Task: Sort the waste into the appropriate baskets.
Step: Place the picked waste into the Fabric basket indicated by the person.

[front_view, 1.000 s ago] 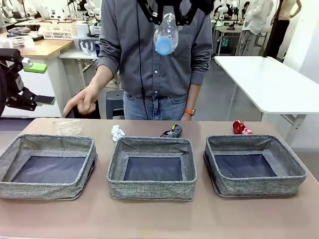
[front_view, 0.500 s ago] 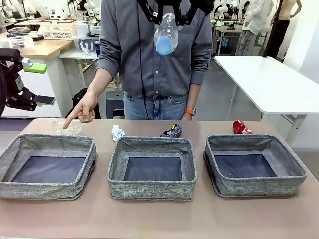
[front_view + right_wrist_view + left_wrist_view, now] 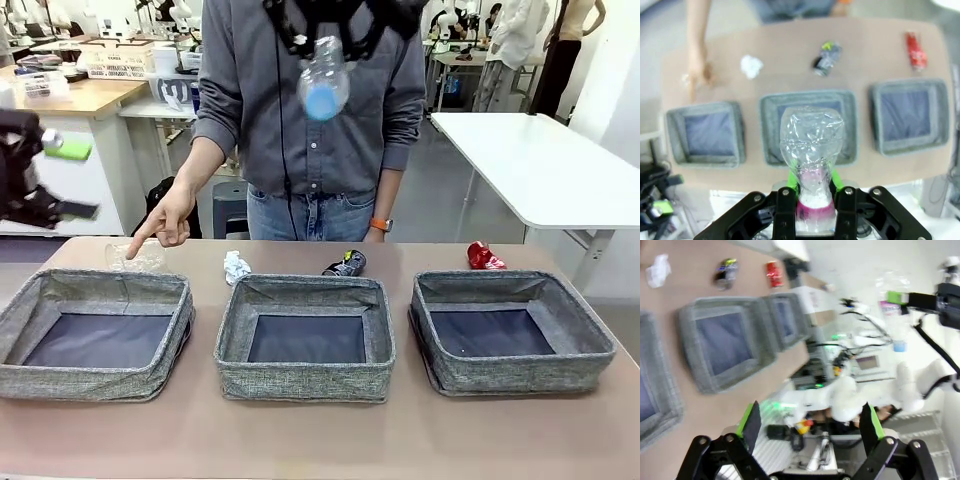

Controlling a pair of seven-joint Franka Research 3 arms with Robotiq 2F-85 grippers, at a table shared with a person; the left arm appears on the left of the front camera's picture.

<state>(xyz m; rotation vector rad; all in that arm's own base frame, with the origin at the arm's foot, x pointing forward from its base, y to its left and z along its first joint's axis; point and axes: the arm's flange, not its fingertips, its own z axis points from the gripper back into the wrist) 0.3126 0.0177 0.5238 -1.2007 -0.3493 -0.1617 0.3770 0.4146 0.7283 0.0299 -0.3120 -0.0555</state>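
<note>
Grey baskets (image 3: pixel 305 383), three; two cans (image 3: pixel 345 264), one paper ball (image 3: pixel 236 267), one cup (image 3: pixel 135 256)
Right gripper (image 3: pixel 813 182) clamps bottle (image 3: pixel 811 135) aloft; left gripper (image 3: pixel 810 422) gapes empty

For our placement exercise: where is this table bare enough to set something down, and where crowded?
Free: the near strip of table before the left basket, middle basket and right basket, plus all three empty floors. Crowded: the far strip, holding a hand, cup, paper ball, black can, red can.
</note>
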